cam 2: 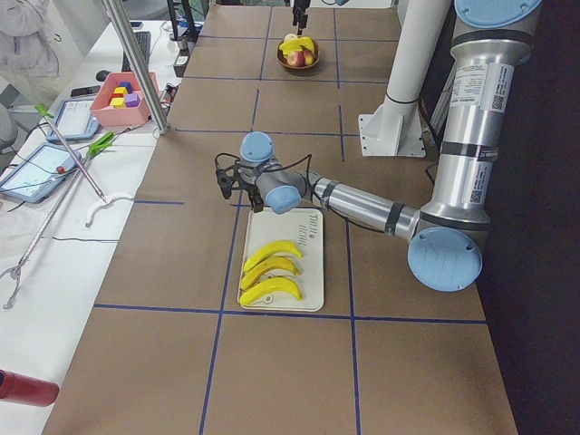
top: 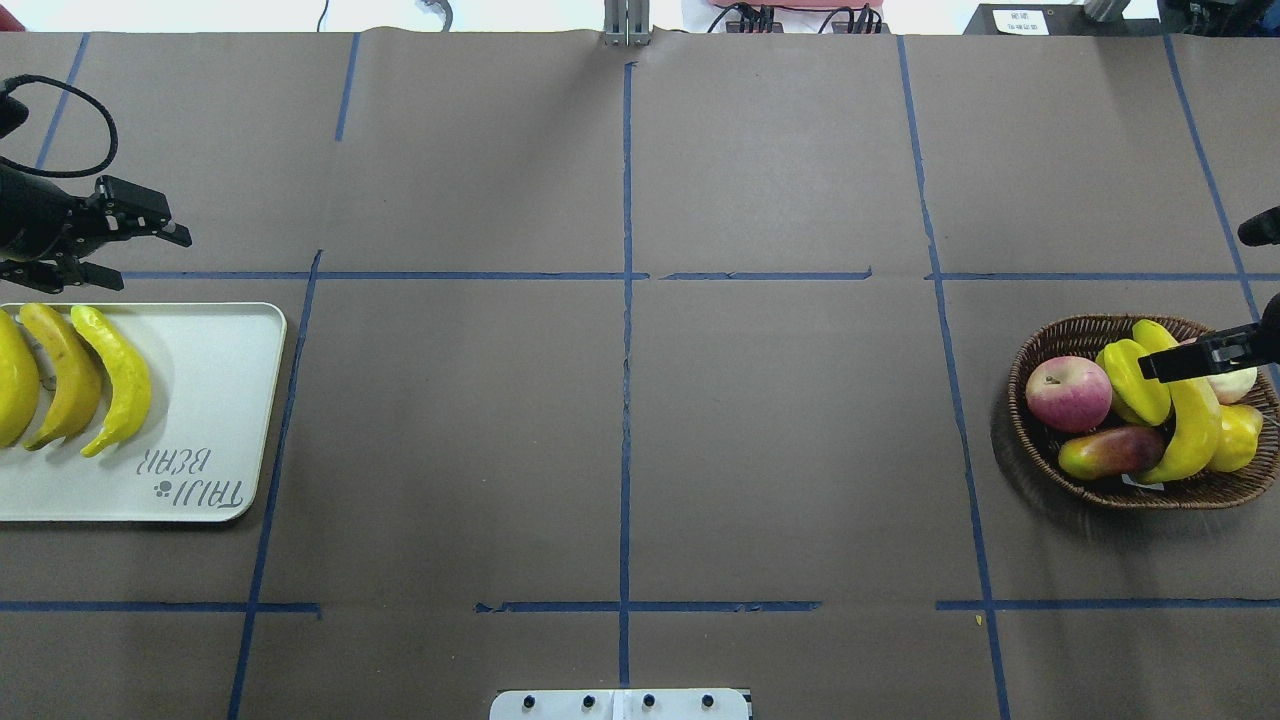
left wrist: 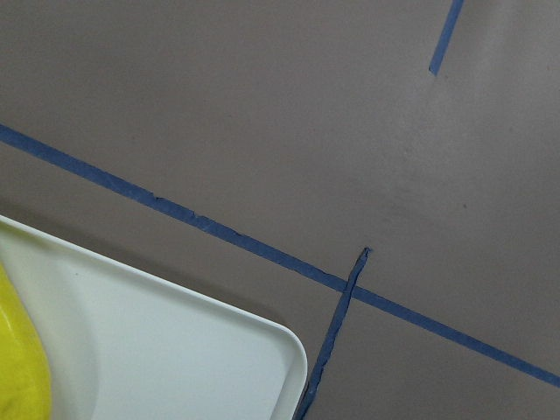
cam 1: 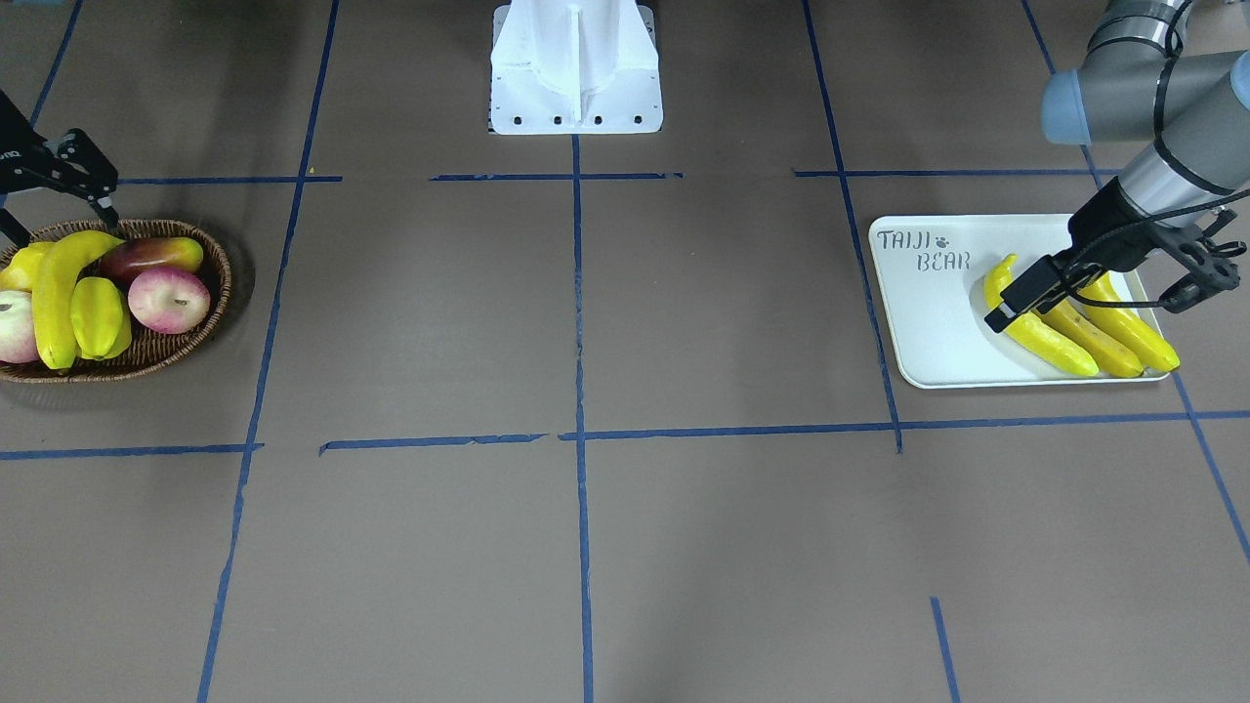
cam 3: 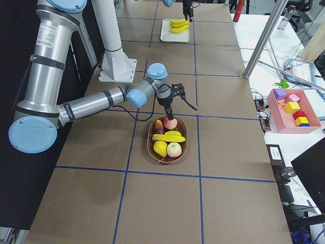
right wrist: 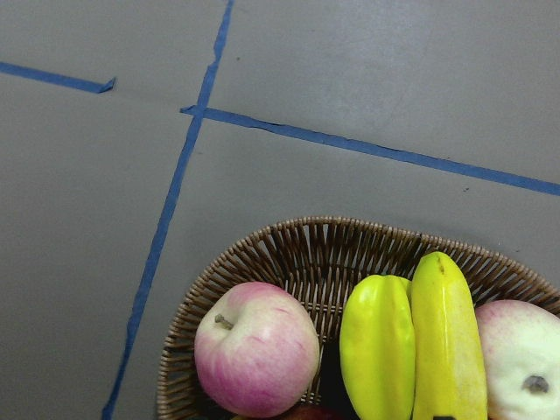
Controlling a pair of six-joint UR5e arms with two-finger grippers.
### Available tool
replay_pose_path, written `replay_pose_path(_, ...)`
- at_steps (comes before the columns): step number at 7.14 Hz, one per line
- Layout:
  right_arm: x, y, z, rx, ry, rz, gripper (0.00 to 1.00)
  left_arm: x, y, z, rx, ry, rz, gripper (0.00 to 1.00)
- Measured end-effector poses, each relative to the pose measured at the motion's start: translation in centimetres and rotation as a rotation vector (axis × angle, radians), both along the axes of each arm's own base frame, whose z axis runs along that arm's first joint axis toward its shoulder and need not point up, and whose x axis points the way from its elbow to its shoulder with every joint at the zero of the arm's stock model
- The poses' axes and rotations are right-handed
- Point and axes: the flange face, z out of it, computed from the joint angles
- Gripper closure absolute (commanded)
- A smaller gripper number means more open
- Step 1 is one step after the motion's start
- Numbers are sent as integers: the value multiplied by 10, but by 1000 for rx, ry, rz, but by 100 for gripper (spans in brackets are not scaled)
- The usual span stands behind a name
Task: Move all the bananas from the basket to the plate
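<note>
Three bananas [top: 70,385] lie side by side on the white plate [top: 205,400], which also shows in the front view [cam 1: 928,322]. My left gripper [top: 152,262] is open and empty, hovering well above the plate and the bananas [cam 1: 1050,342]. One banana [top: 1192,425] lies in the wicker basket [top: 1035,445] among other fruit and also shows in the right wrist view [right wrist: 446,341]. My right gripper [top: 1195,303] is open and empty, above the basket [cam 1: 223,283] and over that banana [cam 1: 57,293].
The basket also holds a yellow starfruit [top: 1135,380], a red apple [top: 1068,392], a mango [top: 1110,450], a pale apple [top: 1238,382] and a yellow pear-like fruit [top: 1240,435]. The robot's white base [cam 1: 576,68] stands mid-table. Blue tape lines cross the brown table.
</note>
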Motion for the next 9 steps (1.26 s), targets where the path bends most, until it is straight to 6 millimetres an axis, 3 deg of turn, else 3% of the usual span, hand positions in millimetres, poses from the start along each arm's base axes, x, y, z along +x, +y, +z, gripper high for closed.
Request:
replay_pose_path(3,3,4,70,-15,-84,76,23,0,1,1,0,0,2,0)
replay_pose_path(6,3,9,103,-63,-78,68,23,1,1,0,1,0,2,0)
replay_pose_path(9,1,7,122,-90,-59,67,30,1,1,1,1,0,3,0)
